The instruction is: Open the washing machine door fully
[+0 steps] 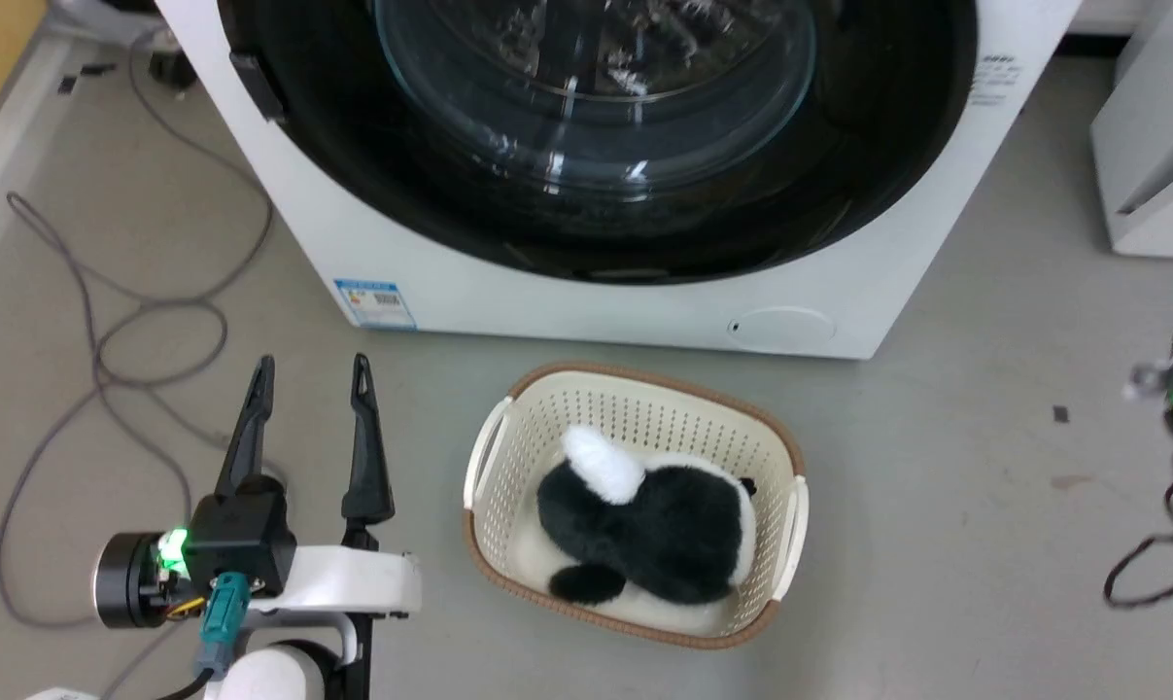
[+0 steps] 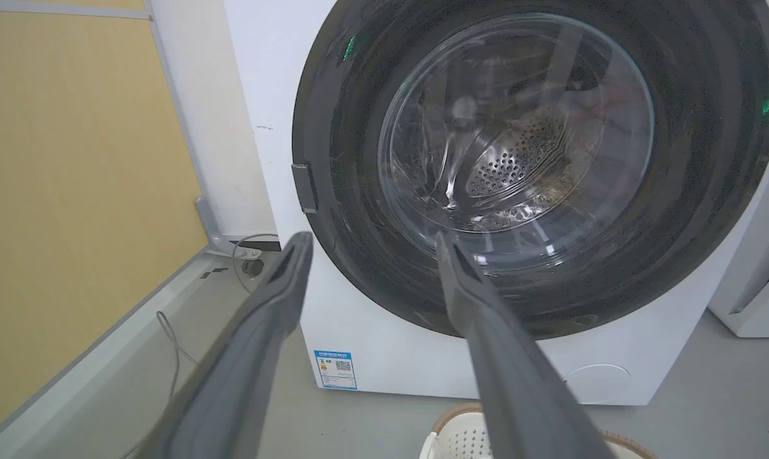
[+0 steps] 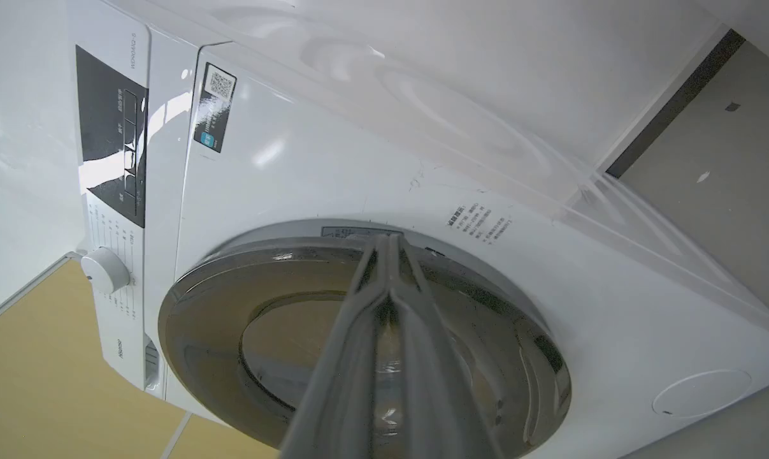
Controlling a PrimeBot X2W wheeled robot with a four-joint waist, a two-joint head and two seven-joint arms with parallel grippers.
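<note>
Floor [image 1: 936,467] of plain grey with the washer [image 1: 547,311] at the far side, white, a blue label [image 1: 376,302] at its front's lower left and a round hatch [image 1: 780,329] at lower right. Door [image 1: 868,146], glossy black around a clear bowl, is closed flat against the washer's front; the steel drum [image 2: 518,159] shows through the glass. Near the washer, a cream basket [image 1: 635,413] with a brown rim stands on the floor, holding a black-and-white plush toy [image 1: 654,530]. Left gripper [image 1: 313,362], left of the basket and clear of the washer, has its fingers spread wide on nothing, pointing at the door's lower left. Right gripper [image 3: 389,239] has its fingers pressed together, tips at the door's rim in the right wrist view; contact cannot be told. A grey cable [image 1: 81,282] loops over the floor at left, beside a yellow panel [image 2: 72,191]. A second white appliance [image 1: 1145,146] stands right of the washer
</note>
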